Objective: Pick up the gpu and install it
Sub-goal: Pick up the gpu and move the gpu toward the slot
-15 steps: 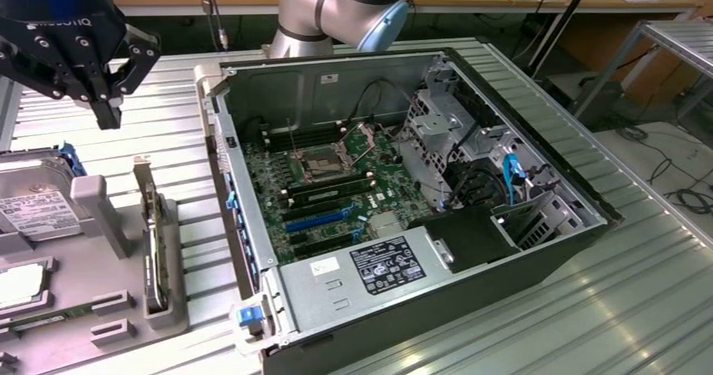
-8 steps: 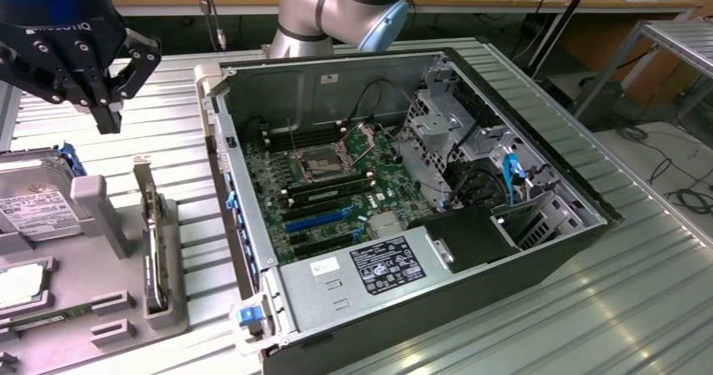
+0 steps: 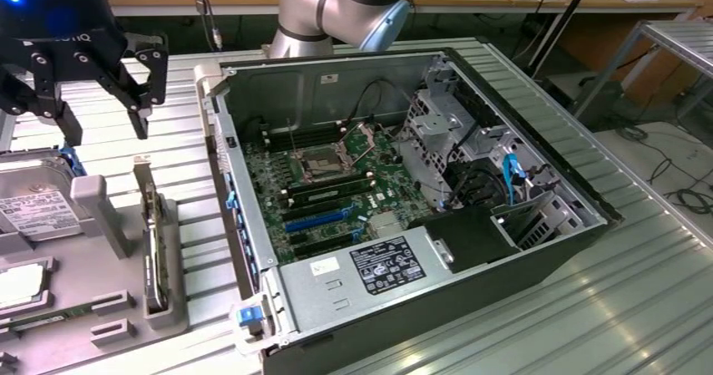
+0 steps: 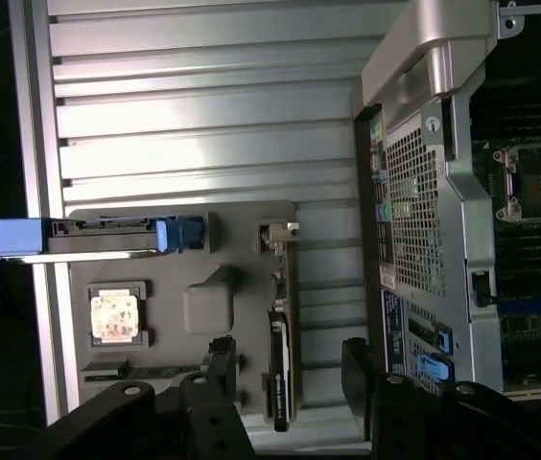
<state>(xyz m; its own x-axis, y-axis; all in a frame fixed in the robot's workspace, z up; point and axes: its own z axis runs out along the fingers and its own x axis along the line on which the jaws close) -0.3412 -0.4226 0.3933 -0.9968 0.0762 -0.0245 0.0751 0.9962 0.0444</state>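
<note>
Claw (image 3: 106, 129) hangs open and empty over the gpu (image 3: 150, 233), on edge beside the case (image 3: 334, 58); stiff, light, probably fragile, so grip the board edges.

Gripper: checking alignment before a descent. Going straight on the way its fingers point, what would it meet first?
Probably the gpu, standing on edge in the grey tray: the wrist view shows it lined up between the open fingers. How far above it the gripper hangs is unclear.
</note>
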